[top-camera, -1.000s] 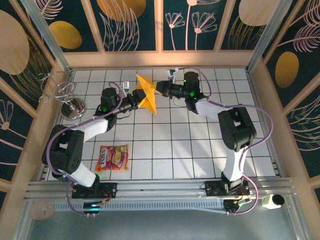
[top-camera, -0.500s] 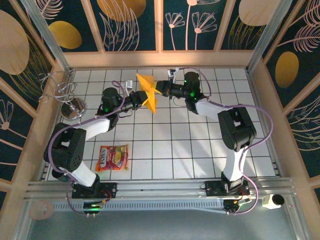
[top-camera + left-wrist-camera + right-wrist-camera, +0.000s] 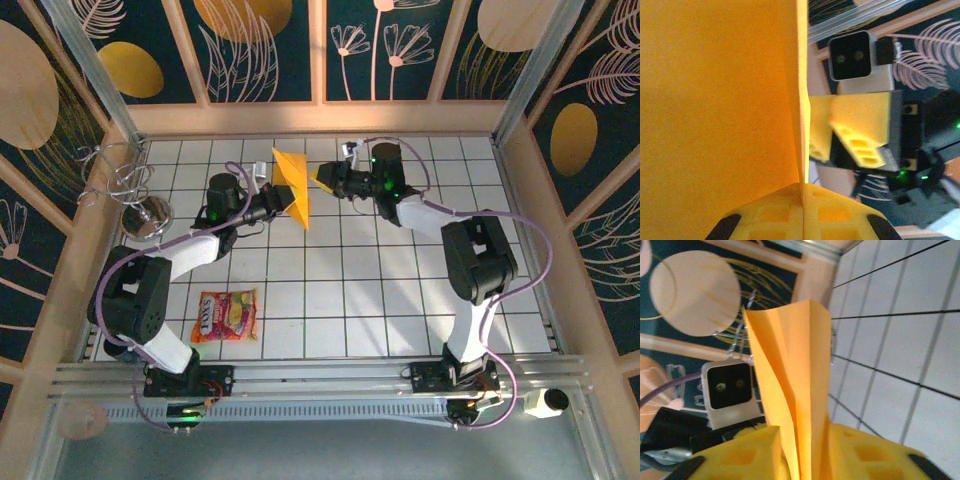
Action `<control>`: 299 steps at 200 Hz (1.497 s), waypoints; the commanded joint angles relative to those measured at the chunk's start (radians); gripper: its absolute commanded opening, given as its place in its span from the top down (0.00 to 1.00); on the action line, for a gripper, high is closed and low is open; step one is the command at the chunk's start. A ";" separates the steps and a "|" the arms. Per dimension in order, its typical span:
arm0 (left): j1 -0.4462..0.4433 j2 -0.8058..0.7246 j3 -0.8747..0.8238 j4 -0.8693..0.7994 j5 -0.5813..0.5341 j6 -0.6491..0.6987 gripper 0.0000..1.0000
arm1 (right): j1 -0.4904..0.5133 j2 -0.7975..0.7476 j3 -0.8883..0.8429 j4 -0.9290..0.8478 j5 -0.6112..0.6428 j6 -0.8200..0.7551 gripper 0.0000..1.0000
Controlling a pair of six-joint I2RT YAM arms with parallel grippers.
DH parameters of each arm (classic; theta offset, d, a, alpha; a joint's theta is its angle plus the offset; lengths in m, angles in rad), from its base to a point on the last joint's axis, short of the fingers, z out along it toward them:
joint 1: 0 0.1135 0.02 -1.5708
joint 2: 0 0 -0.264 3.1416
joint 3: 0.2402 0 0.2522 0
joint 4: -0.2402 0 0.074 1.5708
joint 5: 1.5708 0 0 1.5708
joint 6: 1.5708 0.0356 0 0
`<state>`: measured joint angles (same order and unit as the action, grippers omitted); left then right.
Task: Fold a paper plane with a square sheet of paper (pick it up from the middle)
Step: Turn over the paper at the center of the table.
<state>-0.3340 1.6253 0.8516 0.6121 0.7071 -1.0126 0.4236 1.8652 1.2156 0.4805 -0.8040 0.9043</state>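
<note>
The orange-yellow sheet of paper [image 3: 293, 185], folded into a slim pointed paper-plane shape, hangs above the far middle of the table between both arms. My left gripper [image 3: 280, 203] is shut on its lower left edge. In the left wrist view the fingers [image 3: 803, 192] meet on the paper [image 3: 715, 100]. My right gripper [image 3: 322, 178] sits just to the right with its jaws apart. The folded paper [image 3: 795, 375] stands just off the fingertips of the right gripper [image 3: 802, 440]. Seen from the left wrist, the right gripper [image 3: 832, 150] is open beside the paper's edge.
A red-and-yellow snack packet [image 3: 227, 315] lies on the tiles at the near left. A metal wire stand [image 3: 137, 205] is at the far left by the wooden wall. White tiled floor [image 3: 380, 290] stretches in front of the grippers.
My left gripper has closed on the paper. My right gripper has let go, its jaws parting and drawing slightly right. The paper has shifted a little left.
</note>
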 commanded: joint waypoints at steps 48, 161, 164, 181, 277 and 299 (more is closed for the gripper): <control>-0.031 0.010 0.273 -0.764 -0.468 0.501 0.93 | -0.074 -0.193 -0.051 -0.352 0.322 -0.299 0.54; -0.264 0.426 0.718 -1.243 -1.503 0.692 0.94 | -0.143 -0.304 -0.167 -0.463 0.607 -0.276 0.53; -0.271 0.439 0.721 -1.243 -1.531 0.698 0.95 | -0.145 -0.304 -0.171 -0.464 0.605 -0.274 0.53; -0.302 0.520 0.746 -1.249 -1.661 0.732 0.96 | -0.152 -0.298 -0.176 -0.465 0.589 -0.271 0.53; -0.318 0.695 0.825 -1.232 -1.625 0.733 0.89 | -0.155 -0.239 -0.177 -0.463 0.536 -0.268 0.53; -0.319 0.710 0.834 -1.235 -1.603 0.726 0.87 | -0.156 -0.224 -0.175 -0.456 0.525 -0.264 0.53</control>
<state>-0.6529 2.3054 1.6569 -0.5880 -0.8982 -0.2886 0.2760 1.6150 1.0481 0.0177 -0.2558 0.6319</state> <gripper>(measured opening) 0.125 0.466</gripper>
